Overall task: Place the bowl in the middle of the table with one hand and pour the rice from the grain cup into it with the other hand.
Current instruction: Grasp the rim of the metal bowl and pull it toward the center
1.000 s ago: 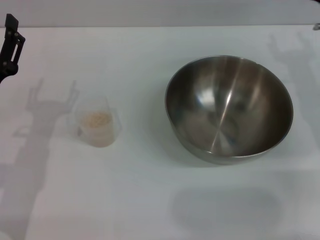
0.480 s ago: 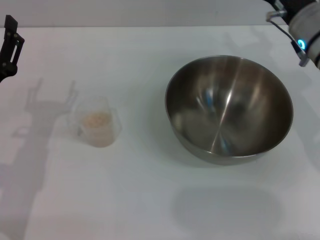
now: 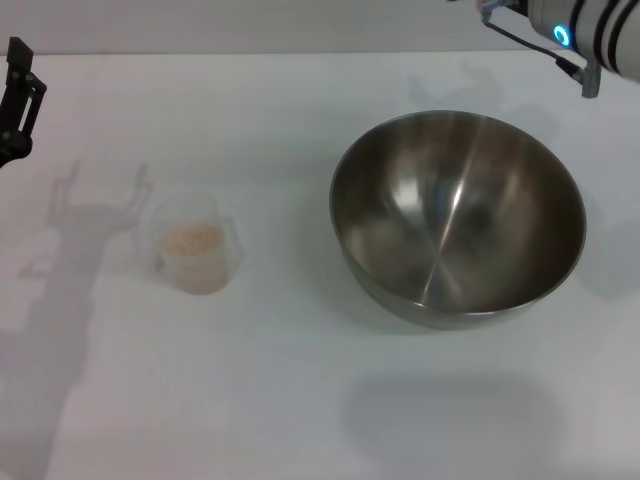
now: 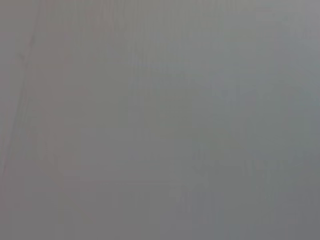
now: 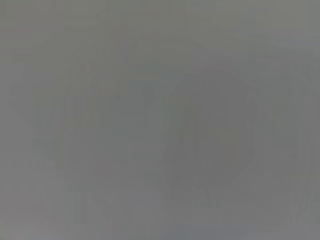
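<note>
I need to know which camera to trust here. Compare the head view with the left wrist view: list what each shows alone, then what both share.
Head view only: the bowl, empty, to the right; the cup of rice to the left on the table; the left gripper at the left edge; the right arm at the top right corner. Left wrist view only: nothing, just a featureless grey field. Shared: no recognisable thing.

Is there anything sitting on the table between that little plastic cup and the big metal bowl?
Nothing. In the head view, only bare white table separates the grain cup from the bowl.
</note>
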Motion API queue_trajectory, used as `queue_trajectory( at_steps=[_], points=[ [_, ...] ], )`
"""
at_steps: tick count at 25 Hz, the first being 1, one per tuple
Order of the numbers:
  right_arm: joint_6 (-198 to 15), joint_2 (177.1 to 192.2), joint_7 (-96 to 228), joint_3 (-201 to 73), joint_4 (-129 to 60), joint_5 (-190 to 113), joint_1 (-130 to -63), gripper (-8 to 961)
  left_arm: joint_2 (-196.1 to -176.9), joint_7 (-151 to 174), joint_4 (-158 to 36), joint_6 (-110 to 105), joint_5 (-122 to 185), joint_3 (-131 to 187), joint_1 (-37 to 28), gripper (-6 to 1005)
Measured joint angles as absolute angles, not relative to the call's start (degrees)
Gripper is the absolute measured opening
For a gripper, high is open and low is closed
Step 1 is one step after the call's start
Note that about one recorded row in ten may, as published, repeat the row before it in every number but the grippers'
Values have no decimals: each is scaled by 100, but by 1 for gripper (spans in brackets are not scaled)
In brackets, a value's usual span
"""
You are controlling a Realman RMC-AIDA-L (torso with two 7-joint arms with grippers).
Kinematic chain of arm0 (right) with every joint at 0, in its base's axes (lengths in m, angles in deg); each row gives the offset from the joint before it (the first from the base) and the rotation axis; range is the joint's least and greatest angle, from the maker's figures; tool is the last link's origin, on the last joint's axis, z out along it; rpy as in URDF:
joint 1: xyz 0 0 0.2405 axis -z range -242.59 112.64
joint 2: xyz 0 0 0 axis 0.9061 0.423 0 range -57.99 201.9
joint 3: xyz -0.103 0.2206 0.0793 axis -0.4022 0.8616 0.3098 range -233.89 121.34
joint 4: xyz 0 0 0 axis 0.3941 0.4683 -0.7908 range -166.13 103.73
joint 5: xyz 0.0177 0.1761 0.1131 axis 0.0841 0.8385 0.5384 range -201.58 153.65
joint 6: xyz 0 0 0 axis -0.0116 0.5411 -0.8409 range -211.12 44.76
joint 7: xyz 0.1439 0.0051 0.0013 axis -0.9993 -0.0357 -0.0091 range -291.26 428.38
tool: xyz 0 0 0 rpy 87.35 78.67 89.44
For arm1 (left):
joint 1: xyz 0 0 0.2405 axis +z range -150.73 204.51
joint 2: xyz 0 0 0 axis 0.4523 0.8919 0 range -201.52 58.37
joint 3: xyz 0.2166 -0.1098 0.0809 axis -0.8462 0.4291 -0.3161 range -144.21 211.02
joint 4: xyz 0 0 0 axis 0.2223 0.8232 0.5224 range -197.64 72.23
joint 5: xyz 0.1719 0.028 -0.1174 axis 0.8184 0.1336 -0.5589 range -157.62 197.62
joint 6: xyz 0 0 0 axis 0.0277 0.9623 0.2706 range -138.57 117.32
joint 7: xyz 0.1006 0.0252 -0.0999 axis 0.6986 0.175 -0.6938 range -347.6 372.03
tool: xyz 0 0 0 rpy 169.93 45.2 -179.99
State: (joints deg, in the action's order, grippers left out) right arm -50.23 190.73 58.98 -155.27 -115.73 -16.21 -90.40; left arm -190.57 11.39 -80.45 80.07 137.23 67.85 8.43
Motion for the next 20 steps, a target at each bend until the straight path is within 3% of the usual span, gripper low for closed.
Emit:
queue_trajectory(
  at_steps=[10, 20],
  points=[
    [-1383, 19076, 7563, -14197, -12184, -685, -10121, 783, -19049, 1143, -7982, 8007, 13734, 6784, 819, 806],
    [373, 19055, 8137, -12979, -11811, -637, -10809, 783, -19049, 1143, -7935, 8008, 13725, 6807, 797, 802]
  ],
)
